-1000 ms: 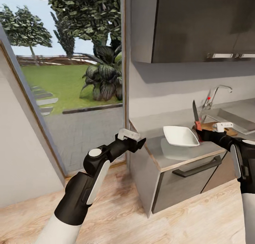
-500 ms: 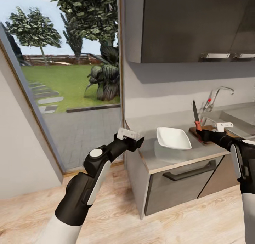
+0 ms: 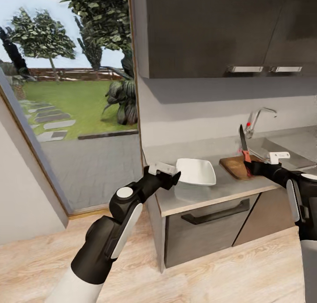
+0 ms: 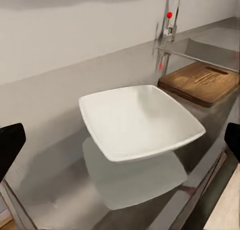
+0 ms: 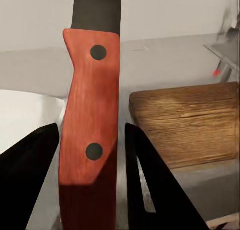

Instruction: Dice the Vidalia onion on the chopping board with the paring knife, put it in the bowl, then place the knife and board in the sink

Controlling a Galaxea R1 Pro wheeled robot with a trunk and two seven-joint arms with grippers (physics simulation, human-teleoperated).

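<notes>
right claw (image 3: 249,164) gripping paring knife (image 3: 244,147) upright, above chopping board (image 3: 234,166) edge

You're in a home kitchen: a glossy grey countertop (image 3: 207,193) runs along the wall with a drawer front (image 3: 207,226) beneath and dark wall cupboards (image 3: 220,30) above. At its far right sits a steel sink (image 3: 281,147) with a chrome tap (image 3: 257,118). To the left, a tall window (image 3: 70,96) looks onto a garden.

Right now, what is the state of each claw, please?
Left claw: open, holding nothing.
Right claw: shut on the paring knife, blade pointing up.
</notes>
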